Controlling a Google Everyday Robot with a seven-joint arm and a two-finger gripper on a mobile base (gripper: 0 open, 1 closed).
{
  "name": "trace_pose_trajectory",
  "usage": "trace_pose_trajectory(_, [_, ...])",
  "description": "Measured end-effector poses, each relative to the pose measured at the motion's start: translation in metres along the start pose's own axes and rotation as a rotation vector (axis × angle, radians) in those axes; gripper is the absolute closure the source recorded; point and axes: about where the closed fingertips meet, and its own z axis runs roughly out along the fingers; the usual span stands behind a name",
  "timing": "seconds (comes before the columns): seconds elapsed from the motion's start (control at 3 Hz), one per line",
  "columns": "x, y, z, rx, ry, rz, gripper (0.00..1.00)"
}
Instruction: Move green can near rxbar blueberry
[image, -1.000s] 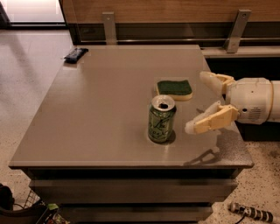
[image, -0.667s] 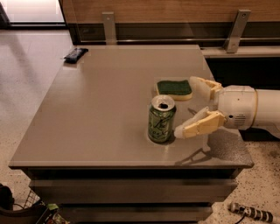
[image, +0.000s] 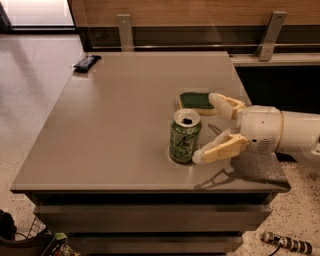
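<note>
One wide table (image: 115, 115) carries everything. My gripper (image: 206, 127) sits at its right side, jaws spread and grasping nothing, the lower finger just beside the green can (image: 185, 136). I judge the upper finger, by the sponge (image: 196, 101), may drag it, or a lopsided close could tip the can. The rxbar blueberry (image: 86, 62) lies at the far-left corner, well apart.

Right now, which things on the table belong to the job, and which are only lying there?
Belong to the job: green can, upright; rxbar blueberry, at a far corner of the table; gripper, open beside the can.
Only lying there: sponge, just behind the can.
</note>
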Motion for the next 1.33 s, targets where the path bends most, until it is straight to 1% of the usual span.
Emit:
trace_pose_trajectory(0.33, [0.009, 0.005, 0.01, -0.023, -0.053, -0.004, 0.0])
trace_pose_trajectory(0.67, [0.014, 0.012, 0.023, -0.046, -0.091, -0.023, 0.23])
trace_pose_trajectory(1.0, [0.012, 0.013, 0.025, -0.05, -0.087, -0.023, 0.62])
trace_pose_trajectory(1.33, [0.011, 0.014, 0.026, -0.053, -0.087, -0.024, 0.85])
